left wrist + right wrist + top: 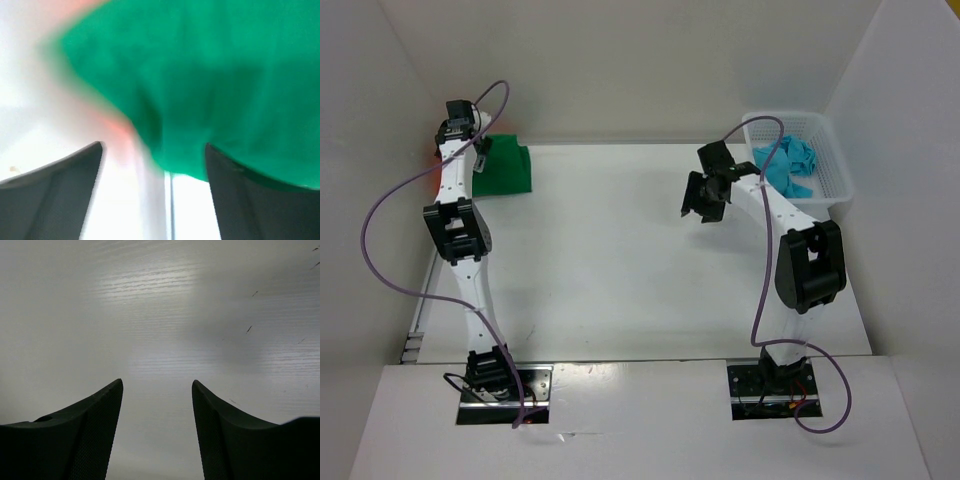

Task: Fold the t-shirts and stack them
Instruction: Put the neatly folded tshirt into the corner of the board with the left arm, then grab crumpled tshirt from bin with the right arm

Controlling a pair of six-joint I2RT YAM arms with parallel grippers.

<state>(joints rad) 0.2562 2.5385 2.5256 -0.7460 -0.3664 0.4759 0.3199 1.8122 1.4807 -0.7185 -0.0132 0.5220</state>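
Progress looks about two-thirds: green t-shirt (506,170) folded atop orange t-shirt (120,127), turquoise t-shirt (787,165) crumpled in the basket (836,182), not yet folded. Left jaws, right jaws both wide, empty.

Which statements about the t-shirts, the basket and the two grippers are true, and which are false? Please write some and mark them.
1. The turquoise t-shirt lies in the white mesh basket. True.
2. The green t-shirt lies at the table's far right. False: it lies at the far left.
3. The right gripper holds a shirt. False: it is open and empty over the table.
4. The left gripper is open at the green t-shirt. True.
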